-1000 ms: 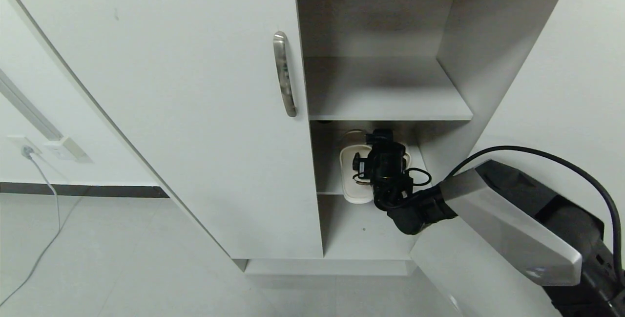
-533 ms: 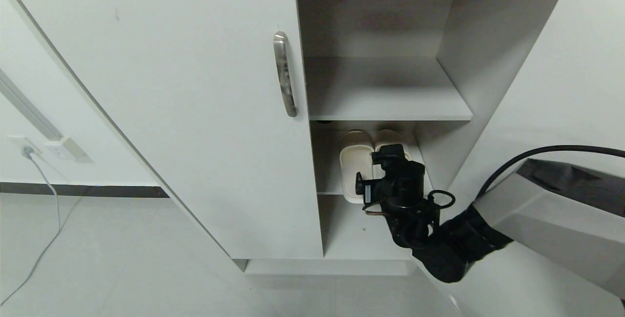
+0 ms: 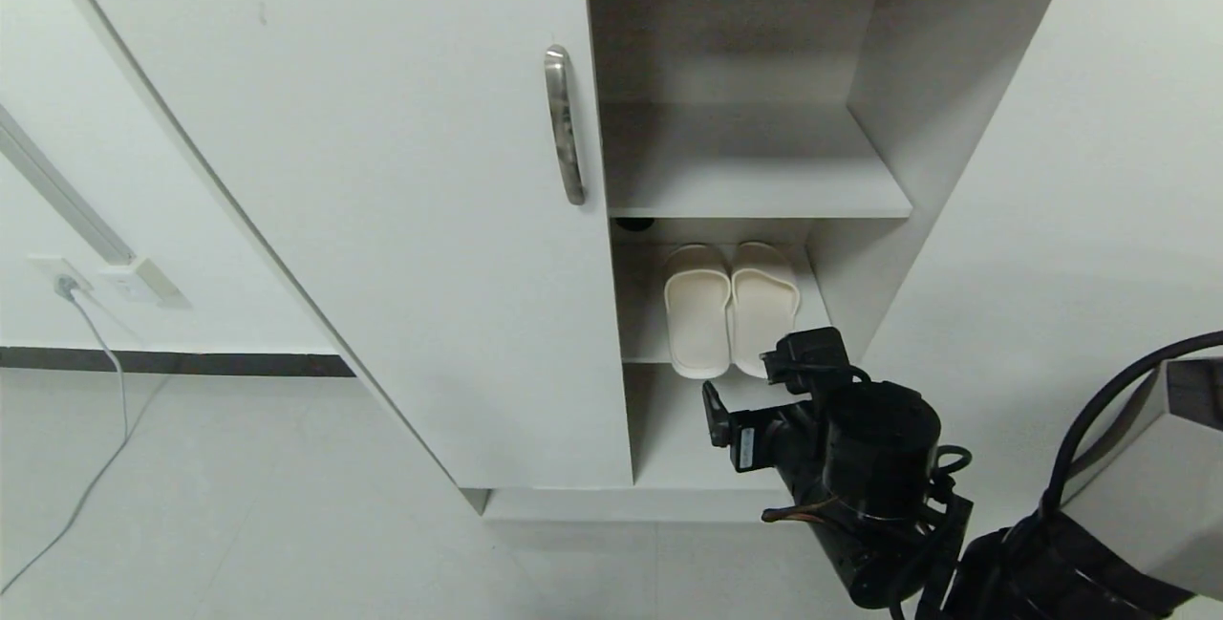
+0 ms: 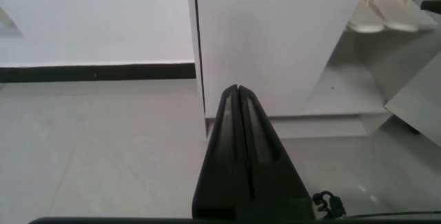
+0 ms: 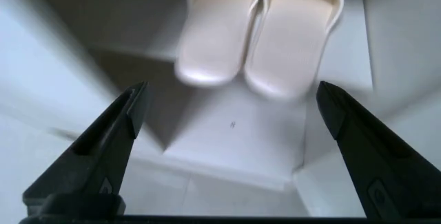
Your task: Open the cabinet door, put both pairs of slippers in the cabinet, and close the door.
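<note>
A pair of white slippers (image 3: 731, 310) lies side by side on the cabinet's lower middle shelf (image 3: 642, 333), heels at the front edge. My right gripper (image 5: 232, 93) is open and holds nothing; it hangs in front of the cabinet, short of the slippers (image 5: 258, 38) and just outside the bottom compartment. The right arm (image 3: 869, 467) shows low in the head view, below the slippers. My left gripper (image 4: 238, 96) is shut and empty, low over the floor to the left of the cabinet, with the slippers (image 4: 382, 3) far off.
The cabinet's left door (image 3: 382, 219) with its metal handle (image 3: 564, 123) is closed. The right door (image 3: 1080, 171) stands swung open. The upper shelf (image 3: 755, 171) and bottom shelf (image 3: 688, 438) are bare. A wall socket with a cable (image 3: 62, 288) is at far left.
My right arm has drawn back out of the cabinet and downward, leaving the slippers on the shelf. The head view has shifted slightly.
</note>
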